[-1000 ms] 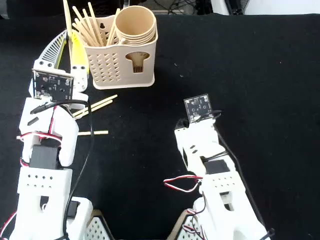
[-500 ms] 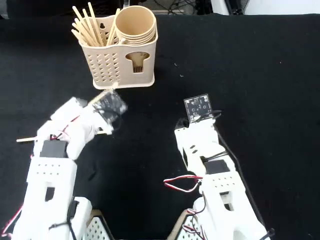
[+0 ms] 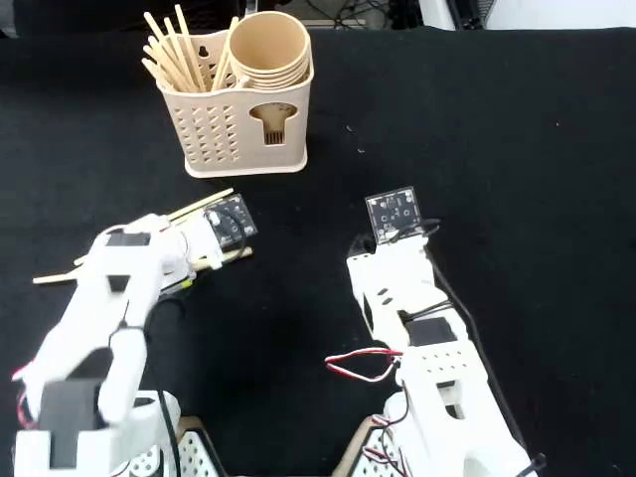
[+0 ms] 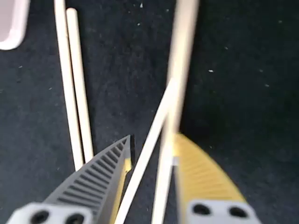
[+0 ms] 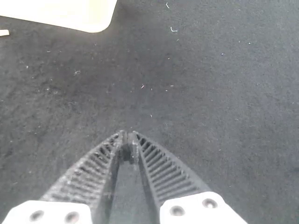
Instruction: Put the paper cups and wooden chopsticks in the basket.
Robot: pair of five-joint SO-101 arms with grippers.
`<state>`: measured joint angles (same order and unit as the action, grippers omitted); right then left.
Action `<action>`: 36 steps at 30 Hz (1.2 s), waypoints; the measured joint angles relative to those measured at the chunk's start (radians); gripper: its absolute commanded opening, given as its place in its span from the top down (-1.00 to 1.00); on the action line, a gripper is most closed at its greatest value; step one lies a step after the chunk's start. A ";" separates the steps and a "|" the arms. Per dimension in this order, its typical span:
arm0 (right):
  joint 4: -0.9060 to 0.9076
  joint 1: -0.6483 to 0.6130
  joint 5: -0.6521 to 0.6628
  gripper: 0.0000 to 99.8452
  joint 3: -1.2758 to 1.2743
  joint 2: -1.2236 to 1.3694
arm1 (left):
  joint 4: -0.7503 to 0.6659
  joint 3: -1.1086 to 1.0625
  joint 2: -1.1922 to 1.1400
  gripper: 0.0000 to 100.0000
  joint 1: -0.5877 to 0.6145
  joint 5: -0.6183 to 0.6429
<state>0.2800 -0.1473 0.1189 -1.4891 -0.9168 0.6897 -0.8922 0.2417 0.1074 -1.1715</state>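
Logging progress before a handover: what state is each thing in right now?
Left hand: open, two loose chopsticks between its jaws.
Right hand: shut, empty.
Paper cups: stacked inside the basket.
Basket chopsticks: standing, leaning.
Chopstick pair: lying flat on the table.

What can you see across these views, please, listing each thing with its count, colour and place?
basket: one, cream, far side of the table.
paper cups: one nested stack, tan, in the basket's right compartment in the high view; number unclear.
chopsticks in basket: a bundle, pale wood, standing in the other compartment.
loose chopsticks: four seen, pale wood, on the cloth in front of the basket. Two lie side by side, two between the fingers of the left pincer.
cloth: one, black, covering the table.
left arm, right arm: two, white, near edge.
left pincer: one, grey and yellow, open.
right pincer: one, dark grey, shut, empty, above bare cloth.
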 measured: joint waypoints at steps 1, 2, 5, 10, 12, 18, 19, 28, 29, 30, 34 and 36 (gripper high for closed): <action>0.000 0.000 0.000 0.97 0.000 0.000 | 0.000 0.017 -0.021 0.59 0.002 0.000; 0.000 0.000 0.000 0.97 0.000 0.000 | 0.000 0.032 -0.040 0.60 0.003 0.000; 0.000 0.000 0.000 0.97 0.000 0.000 | 0.002 0.071 -0.084 0.61 0.003 0.000; 0.000 0.000 0.000 0.97 0.000 0.000 | 0.005 0.121 -0.133 0.61 0.017 -0.002; 0.000 0.000 0.000 0.97 0.000 0.000 | 0.005 0.137 -0.153 0.61 0.017 -0.002; 0.000 0.000 0.000 0.97 0.000 0.000 | 0.006 0.150 -0.222 0.61 0.018 -0.006; 0.000 0.000 0.000 0.96 0.000 0.000 | 0.006 0.152 -0.227 0.61 0.018 -0.006; 0.000 0.000 0.000 0.96 0.000 0.000 | 0.241 0.219 -0.224 0.91 -0.008 -0.064; 0.000 0.000 0.000 0.96 0.000 0.000 | 0.264 0.226 -0.222 0.92 -0.008 -0.064; 0.000 0.000 0.000 0.96 0.000 0.000 | 0.285 0.235 -0.219 0.93 -0.008 -0.068; 0.000 0.000 0.000 0.96 0.000 0.000 | 0.325 0.235 -0.209 0.94 -0.011 -0.072; 0.000 0.000 0.000 0.96 0.000 0.000 | 0.354 0.233 -0.196 0.94 -0.018 -0.072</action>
<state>0.2800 -0.1473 0.1189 -1.4891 -0.9168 1.0441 -0.6590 0.0453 0.0890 -1.2436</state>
